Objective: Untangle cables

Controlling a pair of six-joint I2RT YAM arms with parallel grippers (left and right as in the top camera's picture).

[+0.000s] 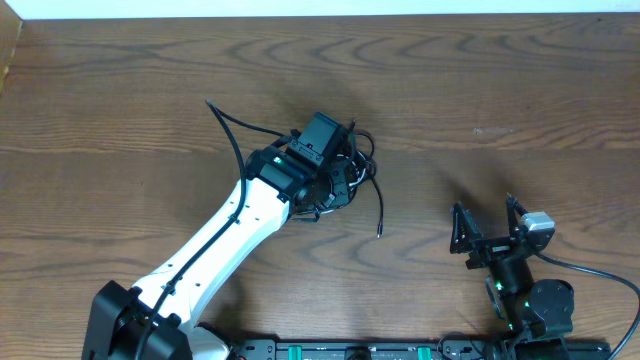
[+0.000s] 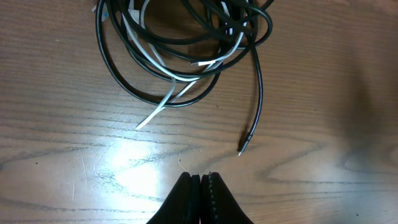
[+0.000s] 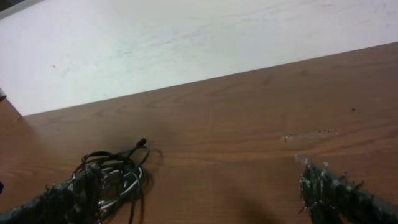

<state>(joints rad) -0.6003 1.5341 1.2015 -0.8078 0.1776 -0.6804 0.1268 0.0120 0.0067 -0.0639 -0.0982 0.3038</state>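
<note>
Cables (image 2: 205,62) under the left arm (image 1: 225,230) obstruct mid-table (image 1: 500,80); elsewhere open.

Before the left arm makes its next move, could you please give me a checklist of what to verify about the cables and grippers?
1. Left gripper open for a grasp: not ok, it is shut and empty.
2. Right gripper open and away from the cables: ok.
3. Cables separated: not ok, they lie in one coiled heap.
4. Black plug end lying free of the heap: ok.
5. White cable tip sticking out of the heap: ok.
</note>
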